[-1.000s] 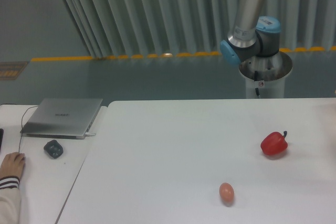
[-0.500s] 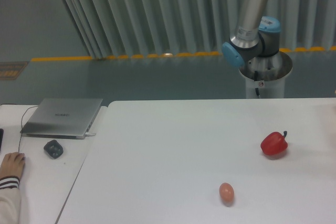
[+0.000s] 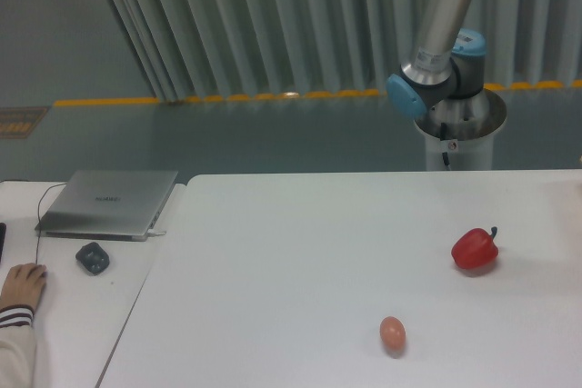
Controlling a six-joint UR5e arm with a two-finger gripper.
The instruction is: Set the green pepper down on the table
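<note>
A red pepper (image 3: 475, 249) and an egg (image 3: 392, 333) sit lower right on the white table (image 3: 300, 252); the arm (image 3: 443, 34) rises upper right, gripper and green pepper out of frame; the laptop lid reads "HUAWEI".

Smooth matt table (image 3: 300, 252), glossy red pepper (image 3: 475, 250)

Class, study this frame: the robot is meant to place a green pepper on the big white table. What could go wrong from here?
1. No green pepper or gripper is in view, so nobody can check the grasp; it might slip unseen.
2. The glossy red bell pepper and the small tan egg lie on the large white table; a careless placement could knock them.
3. A person's hand rests on the neighbouring white desk, possibly near the arm's reach.
</note>
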